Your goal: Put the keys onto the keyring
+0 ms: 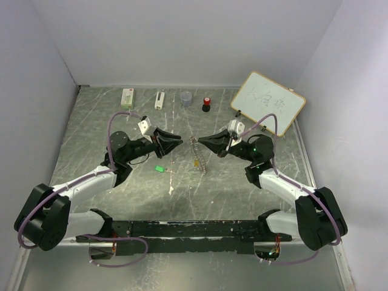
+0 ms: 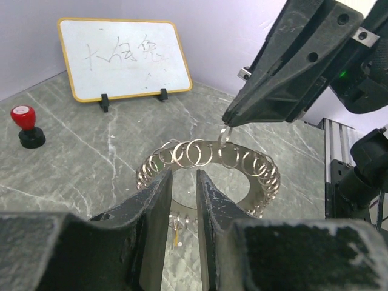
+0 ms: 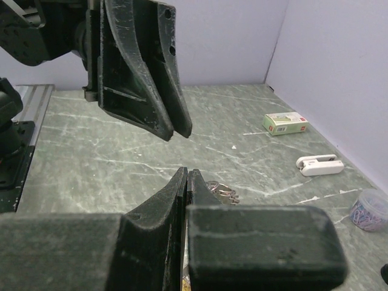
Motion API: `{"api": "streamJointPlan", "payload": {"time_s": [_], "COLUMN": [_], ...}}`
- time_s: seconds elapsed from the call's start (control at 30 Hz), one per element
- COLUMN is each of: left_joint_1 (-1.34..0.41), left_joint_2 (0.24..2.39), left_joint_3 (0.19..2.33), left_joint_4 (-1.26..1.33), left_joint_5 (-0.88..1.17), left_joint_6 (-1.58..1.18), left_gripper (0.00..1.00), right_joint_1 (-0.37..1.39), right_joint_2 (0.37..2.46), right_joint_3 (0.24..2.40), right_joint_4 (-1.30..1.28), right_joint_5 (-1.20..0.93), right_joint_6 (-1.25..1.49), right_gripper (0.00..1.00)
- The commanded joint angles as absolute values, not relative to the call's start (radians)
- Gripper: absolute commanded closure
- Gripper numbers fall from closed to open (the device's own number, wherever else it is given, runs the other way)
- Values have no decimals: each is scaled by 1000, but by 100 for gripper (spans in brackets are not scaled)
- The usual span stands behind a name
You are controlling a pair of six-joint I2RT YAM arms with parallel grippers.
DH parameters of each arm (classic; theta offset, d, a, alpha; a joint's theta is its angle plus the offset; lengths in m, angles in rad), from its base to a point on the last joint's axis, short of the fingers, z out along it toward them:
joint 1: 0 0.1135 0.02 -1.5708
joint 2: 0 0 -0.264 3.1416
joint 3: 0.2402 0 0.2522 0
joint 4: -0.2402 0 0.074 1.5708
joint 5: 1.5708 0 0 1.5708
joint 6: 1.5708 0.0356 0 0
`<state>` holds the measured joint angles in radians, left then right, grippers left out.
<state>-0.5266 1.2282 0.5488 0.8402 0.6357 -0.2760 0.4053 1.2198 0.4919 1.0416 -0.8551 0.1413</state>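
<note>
R gripper [image 1: 200, 139] has its fingers pressed together on the far rim of the keyring [image 2: 209, 167]. It holds the ring lifted and tilted near the table's middle, w/ the near rim hanging low. L gripper [image 2: 183, 182] faces it from the left, fingers a narrow gap apart w/ nothing visibly between them. Its tips are close to the ring but appear apart from it in the top view.

Keys: the green key [image 1: 159, 168] lies flat on the table [image 1: 109, 200], left of the ring and nearer the arm bases, clearly apart from it, so it's not threaded. The yellow key [image 1: 197, 162] sits right at the ring's lower part. In the L wrist view it shows under the near rim through the finger gap. Can't tell whether it's hooked on or just lying beneath.

Progress, as a judgement: early to mid. The ring is secured, at most one key is on, and the green one is def left. Probably L must fetch green, then feed its hole onto the ring while R steadies it.
</note>
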Motion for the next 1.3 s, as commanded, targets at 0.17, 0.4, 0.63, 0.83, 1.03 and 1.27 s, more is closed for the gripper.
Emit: {"api": "streamJointPlan", "payload": {"time_s": [0.17, 0.4, 0.63, 0.83, 1.03, 1.27], "left_joint_1": [-540, -554, -573, -590, -615, -617], "left_joint_2": [1280, 1334, 1364, 1389, 1416, 1408], "left_joint_3": [588, 605, 628, 648, 661, 617], "left_joint_4": [844, 870, 876, 881, 941, 1124], "left_joint_5": [611, 631, 661, 681, 727, 772], "left_joint_6": [-282, -309, -318, -318, -338, -424], "left_gripper": [67, 66, 66, 66, 66, 64], "right_joint_1": [407, 407, 407, 407, 407, 407], "right_joint_2": [1221, 1211, 1211, 1203, 1201, 1206], "right_joint_3": [546, 543, 544, 543, 541, 534], "right_joint_4": [1073, 1057, 1050, 1043, 1039, 1039], "right_joint_5": [-918, -891, -894, -894, -893, -885], "right_joint_6": [130, 123, 115, 113, 110, 109], "right_gripper": [100, 100, 100, 100, 100, 100]}}
